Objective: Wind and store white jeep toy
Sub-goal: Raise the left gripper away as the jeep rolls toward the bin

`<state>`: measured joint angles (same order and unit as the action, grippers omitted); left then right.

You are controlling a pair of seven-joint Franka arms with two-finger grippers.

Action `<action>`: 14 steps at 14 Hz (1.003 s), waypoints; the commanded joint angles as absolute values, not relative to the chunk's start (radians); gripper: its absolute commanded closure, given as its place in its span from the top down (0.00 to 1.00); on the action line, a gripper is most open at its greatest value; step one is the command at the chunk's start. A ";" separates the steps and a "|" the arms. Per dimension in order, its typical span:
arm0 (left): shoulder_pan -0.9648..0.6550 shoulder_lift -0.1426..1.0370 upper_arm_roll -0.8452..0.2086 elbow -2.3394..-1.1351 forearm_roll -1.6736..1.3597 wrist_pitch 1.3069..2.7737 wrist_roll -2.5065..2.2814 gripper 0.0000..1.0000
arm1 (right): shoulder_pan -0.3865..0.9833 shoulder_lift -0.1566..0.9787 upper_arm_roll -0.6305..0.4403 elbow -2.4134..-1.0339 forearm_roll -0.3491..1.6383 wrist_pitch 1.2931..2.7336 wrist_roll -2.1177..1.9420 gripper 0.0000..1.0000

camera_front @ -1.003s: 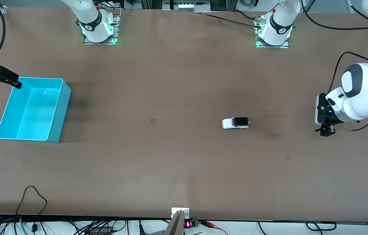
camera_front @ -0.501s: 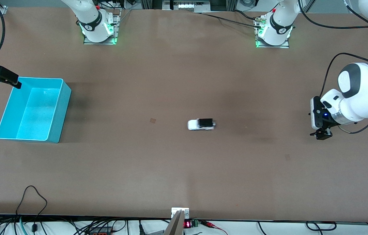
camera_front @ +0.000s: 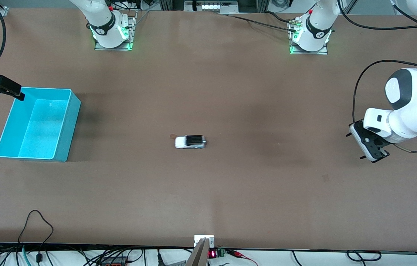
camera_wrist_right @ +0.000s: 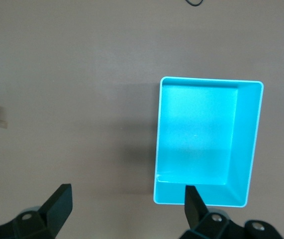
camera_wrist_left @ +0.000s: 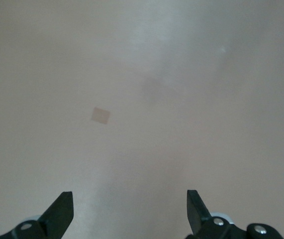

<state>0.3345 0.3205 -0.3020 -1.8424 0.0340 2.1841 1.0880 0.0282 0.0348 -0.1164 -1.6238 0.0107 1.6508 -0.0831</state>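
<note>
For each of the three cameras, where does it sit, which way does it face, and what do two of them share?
Front view: high, across from both bases; shows the table, both arms, white jeep toy.
Left wrist view: on the left arm, facing down at bare table; open left gripper shows.
Right wrist view: on the right arm, above the turquoise bin; open right gripper shows.
Shared: front and right wrist views both show bin and jeep.
</note>
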 commanded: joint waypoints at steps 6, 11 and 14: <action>0.282 0.311 -0.278 -1.749 0.006 2.177 0.663 1.00 | 0.008 0.064 -0.115 -1.614 0.057 1.638 -0.078 1.00; 0.247 0.272 -0.201 -1.718 -0.074 2.116 0.467 1.00 | 0.014 0.097 -0.110 -1.617 0.057 1.635 -0.197 1.00; 0.184 0.261 -0.143 -1.655 -0.072 2.019 0.266 1.00 | 0.032 0.129 -0.104 -1.624 0.058 1.599 -0.320 1.00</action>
<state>0.2427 0.2782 -0.1931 -1.7022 -0.0546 2.0919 0.3872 0.0210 0.1115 -0.1089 -1.6276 0.0377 1.6369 -0.2480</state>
